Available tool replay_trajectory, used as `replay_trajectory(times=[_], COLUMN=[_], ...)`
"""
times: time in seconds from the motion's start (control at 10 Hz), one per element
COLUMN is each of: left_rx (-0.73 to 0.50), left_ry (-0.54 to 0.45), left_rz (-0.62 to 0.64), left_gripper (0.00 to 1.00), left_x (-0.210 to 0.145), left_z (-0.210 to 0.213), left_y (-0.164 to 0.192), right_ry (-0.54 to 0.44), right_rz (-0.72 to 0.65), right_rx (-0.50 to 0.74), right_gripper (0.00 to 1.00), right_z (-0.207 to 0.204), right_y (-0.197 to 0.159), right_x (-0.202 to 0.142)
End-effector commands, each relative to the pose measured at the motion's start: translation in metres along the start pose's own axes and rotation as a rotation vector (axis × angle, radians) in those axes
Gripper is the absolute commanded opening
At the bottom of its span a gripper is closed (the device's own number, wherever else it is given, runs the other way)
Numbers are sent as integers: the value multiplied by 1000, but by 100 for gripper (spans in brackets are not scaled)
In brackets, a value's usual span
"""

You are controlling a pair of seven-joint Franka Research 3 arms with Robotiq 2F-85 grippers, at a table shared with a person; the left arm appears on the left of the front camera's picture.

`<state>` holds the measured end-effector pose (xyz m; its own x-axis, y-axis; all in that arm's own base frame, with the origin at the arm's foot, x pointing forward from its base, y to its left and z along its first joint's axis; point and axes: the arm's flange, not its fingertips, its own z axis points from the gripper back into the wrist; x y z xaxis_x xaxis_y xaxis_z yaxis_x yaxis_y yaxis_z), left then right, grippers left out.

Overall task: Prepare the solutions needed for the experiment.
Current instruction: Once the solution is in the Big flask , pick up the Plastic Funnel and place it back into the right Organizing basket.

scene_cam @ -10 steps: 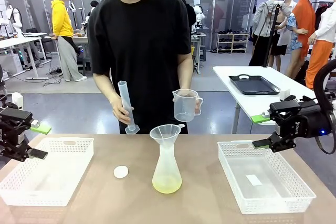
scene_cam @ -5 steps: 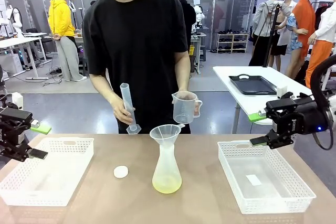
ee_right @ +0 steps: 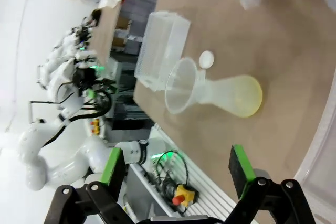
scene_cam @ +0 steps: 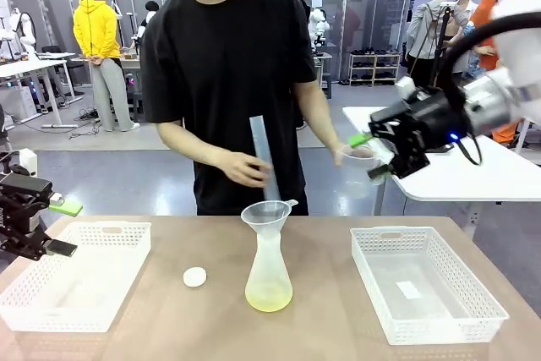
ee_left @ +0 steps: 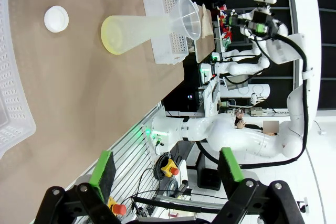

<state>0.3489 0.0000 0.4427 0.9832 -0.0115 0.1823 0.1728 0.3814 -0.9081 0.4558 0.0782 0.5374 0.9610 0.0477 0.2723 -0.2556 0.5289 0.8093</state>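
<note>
The solutions, a pale yellow pool in the funnel-topped flask mid-worktop, stand well apart from the right end effector, jaws spread beside the person's beaker, which it should probably grip squarely and keep upright, while the left end effector hangs likewise agape.

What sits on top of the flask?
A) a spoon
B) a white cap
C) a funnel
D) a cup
C: a funnel stands in the neck of the flask, above the yellow liquid.
</note>
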Motion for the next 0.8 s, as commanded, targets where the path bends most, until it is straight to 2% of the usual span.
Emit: replay_trajectory(times=[0.0, 0.2, 0.4, 0.7], left_rx=[-26, -26, -26, -26], left_ry=[-7, -7, -7, -7], left_rz=[-9, -9, -9, -9], left_gripper=[100, 100, 100, 100], left_x=[1, 1, 1, 1], left_z=[0, 0, 0, 0], left_y=[-3, -3, -3, -3], right_ry=[18, -24, -24, 44], right_rz=[-51, -62, -43, -23], right_rx=[-167, -292, -381, -442], right_gripper=[100, 100, 100, 100], right_z=[-26, -59, -82, -99], right_y=[21, 46, 65, 78], right_x=[30, 41, 43, 36])
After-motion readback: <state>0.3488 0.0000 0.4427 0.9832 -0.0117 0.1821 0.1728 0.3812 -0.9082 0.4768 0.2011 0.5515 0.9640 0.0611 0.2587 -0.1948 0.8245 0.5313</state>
